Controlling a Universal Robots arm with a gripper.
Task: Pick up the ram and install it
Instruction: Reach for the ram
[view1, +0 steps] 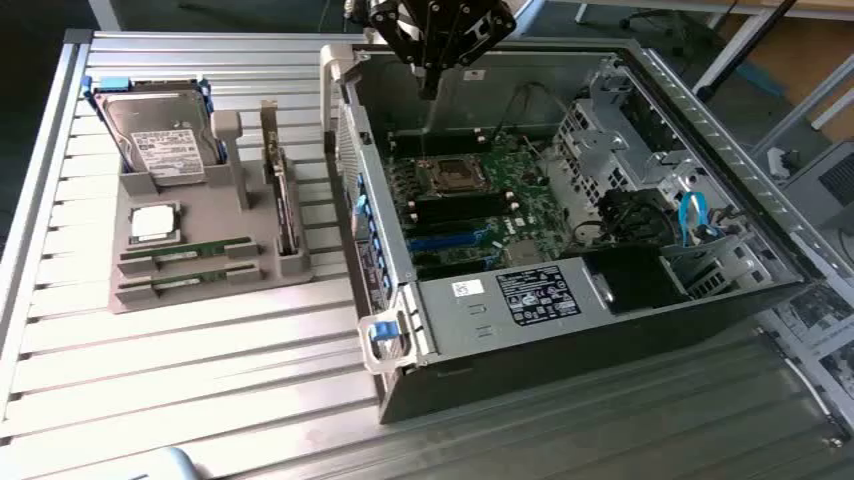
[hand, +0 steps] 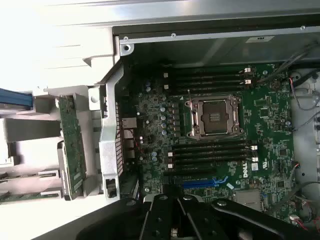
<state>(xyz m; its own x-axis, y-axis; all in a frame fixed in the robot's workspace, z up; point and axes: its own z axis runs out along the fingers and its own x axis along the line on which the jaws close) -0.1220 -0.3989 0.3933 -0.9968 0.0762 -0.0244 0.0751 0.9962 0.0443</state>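
Note:
Two rams, green sticks with white stickers, lie in the front slots of a grey holder (view1: 260, 268): one ram (view1: 187, 249) behind the other ram (view1: 187, 280). The wrist view catches the ends of these rams (hand: 17, 196) at the frame's edge. My gripper (view1: 427, 90) hangs over the far end of the open computer case (view1: 561, 330), well away from the holder. Its fingers (hand: 160, 215) are shut together with nothing between them. Below it lies the motherboard (hand: 270, 115) with black memory slots (hand: 210, 80) on both sides of the open processor socket (hand: 215, 116).
The holder also carries a silver hard drive (view1: 163, 140), a square processor chip (view1: 154, 222) and an upright green card (view1: 282, 200). The case's raised walls, a drive cage (view1: 601, 140) and loose cables (view1: 691, 215) surround the motherboard. Everything rests on a ribbed metal table (view1: 160, 380).

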